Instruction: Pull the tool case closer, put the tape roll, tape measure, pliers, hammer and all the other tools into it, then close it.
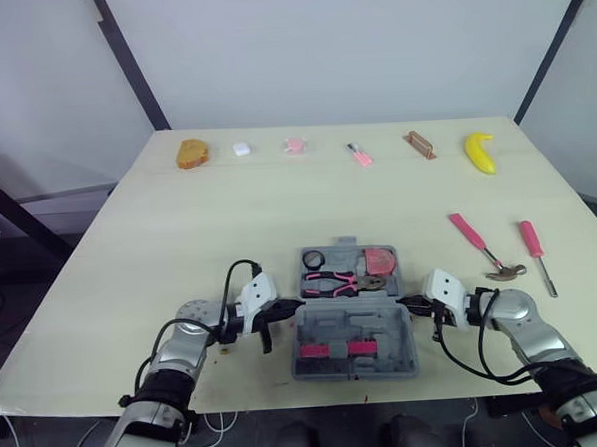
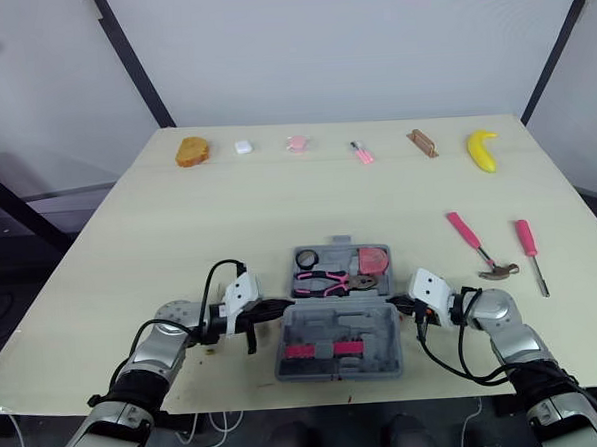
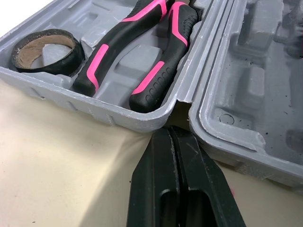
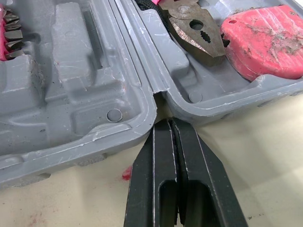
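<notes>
The grey tool case (image 1: 329, 327) lies open near the table's front edge. Its far half holds a black tape roll (image 1: 313, 259), pink-handled pliers (image 1: 334, 281) and a pink tape measure (image 1: 379, 259). The near half carries a pink strip of bits (image 1: 333, 350). My left gripper (image 1: 288, 309) is shut, its tip at the case's left hinge notch (image 3: 177, 106). My right gripper (image 1: 408, 302) is shut too, tip at the right hinge notch (image 4: 158, 92). Neither holds anything. A pink-handled hammer (image 1: 480, 244) and a pink screwdriver (image 1: 536, 254) lie on the table to the right.
Along the far edge lie an orange bread-like piece (image 1: 191, 154), a small white block (image 1: 242, 148), a pink lump (image 1: 294, 145), a small pink tool (image 1: 360, 155), a brown piece (image 1: 420, 144) and a banana (image 1: 481, 152).
</notes>
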Robot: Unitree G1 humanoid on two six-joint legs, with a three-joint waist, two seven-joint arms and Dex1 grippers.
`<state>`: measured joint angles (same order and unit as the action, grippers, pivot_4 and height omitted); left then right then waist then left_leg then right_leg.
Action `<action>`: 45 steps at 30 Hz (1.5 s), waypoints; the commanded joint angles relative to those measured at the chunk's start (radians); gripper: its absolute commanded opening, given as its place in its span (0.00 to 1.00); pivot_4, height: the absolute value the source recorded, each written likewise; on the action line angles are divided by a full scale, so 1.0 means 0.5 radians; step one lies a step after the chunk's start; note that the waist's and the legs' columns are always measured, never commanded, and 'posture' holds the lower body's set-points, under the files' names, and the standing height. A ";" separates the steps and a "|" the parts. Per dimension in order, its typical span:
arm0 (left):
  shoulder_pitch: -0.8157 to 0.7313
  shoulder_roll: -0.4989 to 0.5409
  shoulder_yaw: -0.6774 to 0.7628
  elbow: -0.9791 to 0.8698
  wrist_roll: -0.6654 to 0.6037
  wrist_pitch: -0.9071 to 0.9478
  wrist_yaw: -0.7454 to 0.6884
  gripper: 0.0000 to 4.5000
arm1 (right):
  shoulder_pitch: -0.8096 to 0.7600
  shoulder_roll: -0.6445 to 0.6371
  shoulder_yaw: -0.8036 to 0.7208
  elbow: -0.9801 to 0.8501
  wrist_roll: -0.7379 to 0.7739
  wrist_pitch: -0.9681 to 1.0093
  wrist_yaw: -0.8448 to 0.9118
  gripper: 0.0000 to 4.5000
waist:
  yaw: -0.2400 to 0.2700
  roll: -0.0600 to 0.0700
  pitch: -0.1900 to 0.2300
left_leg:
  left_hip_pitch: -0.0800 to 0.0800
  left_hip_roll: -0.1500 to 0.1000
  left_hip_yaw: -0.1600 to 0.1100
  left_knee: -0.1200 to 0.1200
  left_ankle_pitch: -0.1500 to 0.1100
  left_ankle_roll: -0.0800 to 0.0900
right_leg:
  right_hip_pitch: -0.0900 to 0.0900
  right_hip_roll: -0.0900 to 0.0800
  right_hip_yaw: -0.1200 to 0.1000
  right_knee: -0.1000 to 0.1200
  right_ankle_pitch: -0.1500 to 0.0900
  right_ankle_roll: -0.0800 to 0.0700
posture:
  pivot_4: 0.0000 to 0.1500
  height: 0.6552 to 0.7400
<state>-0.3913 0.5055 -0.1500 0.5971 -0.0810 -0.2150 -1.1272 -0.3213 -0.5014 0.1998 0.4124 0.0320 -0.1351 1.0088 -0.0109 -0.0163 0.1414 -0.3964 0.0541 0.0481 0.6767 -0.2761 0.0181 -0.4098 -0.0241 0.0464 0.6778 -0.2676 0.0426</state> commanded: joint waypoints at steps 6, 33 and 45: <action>-0.026 -0.055 -0.036 -0.020 0.008 -0.035 -0.038 0.00 | -0.031 0.014 -0.017 -0.041 0.023 -0.060 -0.002 0.01 | 0.002 0.000 0.000 | 0.000 0.000 0.000 0.000 0.000 0.000 | 0.000 0.000 0.000 0.000 0.000 0.000 | 1.00 1.00; -0.004 -0.087 -0.053 -0.052 0.025 -0.031 -0.052 0.00 | -0.022 0.023 -0.030 -0.002 0.009 -0.145 -0.056 0.01 | 0.004 0.000 0.000 | -0.001 0.000 0.000 0.000 0.000 0.000 | 0.000 -0.001 0.000 0.000 0.000 0.000 | 1.00 1.00; 0.022 -0.077 -0.056 -0.057 0.028 -0.033 -0.054 0.00 | -0.050 0.070 -0.009 -0.005 0.003 -0.139 -0.063 0.01 | -0.002 0.000 0.000 | 0.000 0.000 0.000 0.000 0.000 0.000 | 0.000 -0.001 0.000 0.000 0.000 0.000 | 1.00 1.00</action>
<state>-0.3885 0.4866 -0.1478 0.5983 -0.0698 -0.2193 -1.1333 -0.3201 -0.4882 0.1868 0.4410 0.0200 -0.1812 0.9718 -0.0119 -0.0163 0.1414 -0.3966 0.0539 0.0480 0.6767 -0.2761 0.0182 -0.4098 -0.0244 0.0464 0.6777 -0.2676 0.0427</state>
